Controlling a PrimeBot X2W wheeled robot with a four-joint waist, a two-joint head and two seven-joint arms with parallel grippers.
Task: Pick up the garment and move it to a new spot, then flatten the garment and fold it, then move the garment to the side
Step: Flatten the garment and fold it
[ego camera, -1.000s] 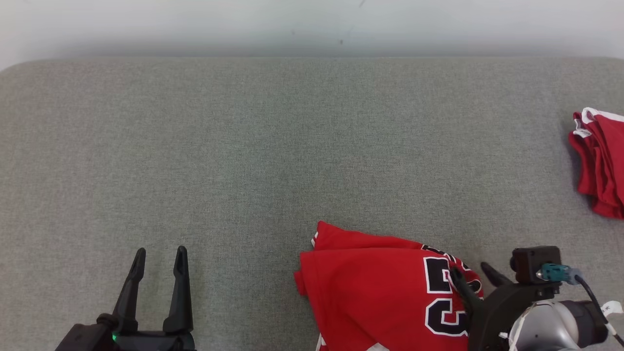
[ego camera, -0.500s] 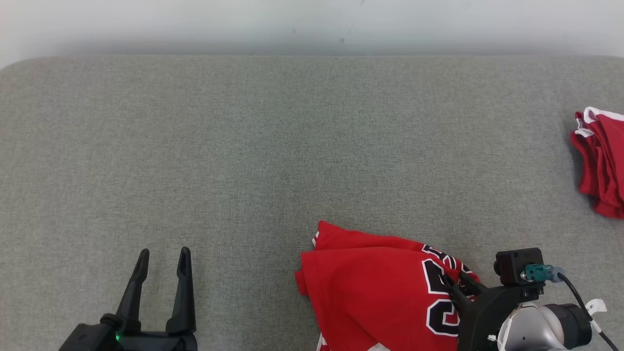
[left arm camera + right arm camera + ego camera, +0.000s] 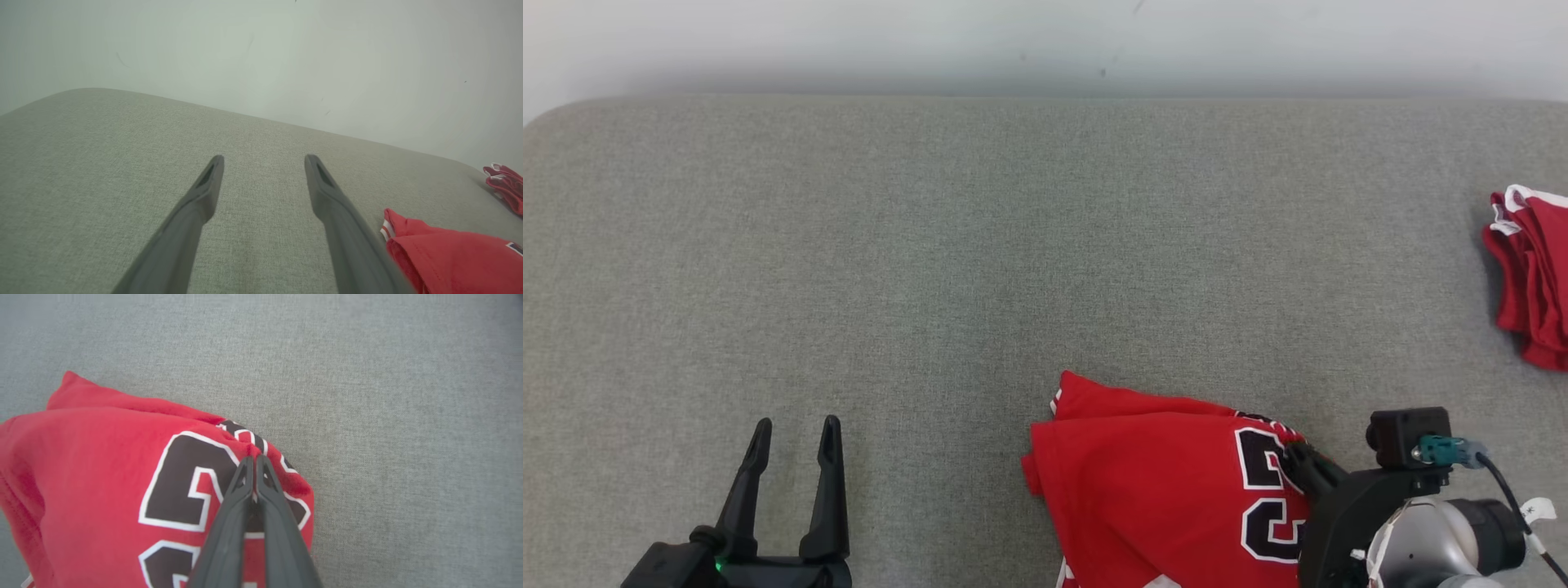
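Grey surface (image 3: 931, 245); at our five o'clock, red garment (image 3: 1160, 490), black numerals (image 3: 179, 482) unclear, right gripper (image 3: 254, 457) pinching it; left gripper (image 3: 796, 423) spread.

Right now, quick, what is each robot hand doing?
Left gripper: open, holding nothing.
Right gripper: shut on the jersey.

The head view looks down from high and well back over the grey table (image 3: 931, 245), facing its far edge and the pale wall (image 3: 1045, 33), with the left claw (image 3: 795, 425) at lower left and the right claw (image 3: 1297, 451) at lower right. The left wrist view sits low, looking along its claw across the table toward that wall, and shares the red garment (image 3: 449, 253) and the far red pile (image 3: 504, 188) with the head view. The right wrist view looks steeply down from close above the garment's black numeral (image 3: 184, 477), also seen from the head.
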